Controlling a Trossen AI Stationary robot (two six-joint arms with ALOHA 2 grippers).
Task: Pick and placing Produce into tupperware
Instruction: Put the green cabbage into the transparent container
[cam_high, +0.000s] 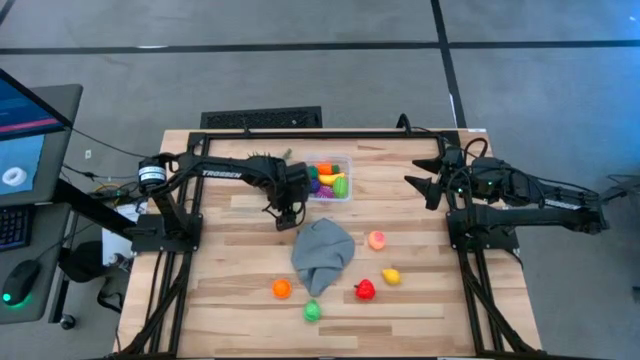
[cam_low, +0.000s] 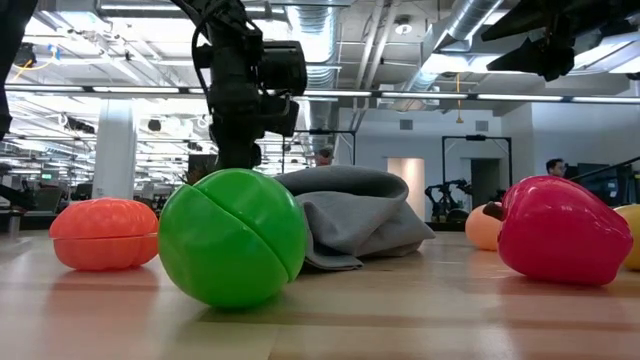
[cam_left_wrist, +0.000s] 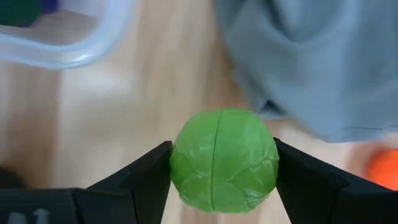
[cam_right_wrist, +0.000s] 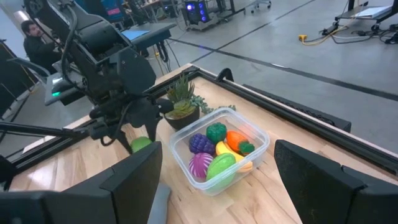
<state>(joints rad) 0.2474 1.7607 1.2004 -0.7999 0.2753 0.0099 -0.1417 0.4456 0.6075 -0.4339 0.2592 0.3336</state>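
left claw (cam_left_wrist: 224, 180) gripping green ball (cam_left_wrist: 224, 160), wooden table (cam_high: 420, 300)

The table (cam_high: 420, 300) is light wood with pale plank stripes. The cloth (cam_high: 322, 255) is plain grey. The tupperware (cam_right_wrist: 258, 140) is clear, and inside it are purple grapes (cam_right_wrist: 200, 143), a dark green piece (cam_right_wrist: 216, 132), an orange carrot (cam_right_wrist: 236, 138), a yellow banana (cam_right_wrist: 225, 149), a purple striped piece (cam_right_wrist: 200, 167) and a light green piece (cam_right_wrist: 219, 168). The left gripper (cam_left_wrist: 222, 165) is black and it holds a green ball (cam_left_wrist: 224, 160) with leaf veins. On the table lie an orange fruit (cam_high: 282, 289), a green fruit (cam_high: 313, 311), a red pepper (cam_high: 365, 290), a yellow piece (cam_high: 391, 276) and a peach-pink piece (cam_high: 377, 240). The plant (cam_right_wrist: 181, 93) is green in a dark pot.
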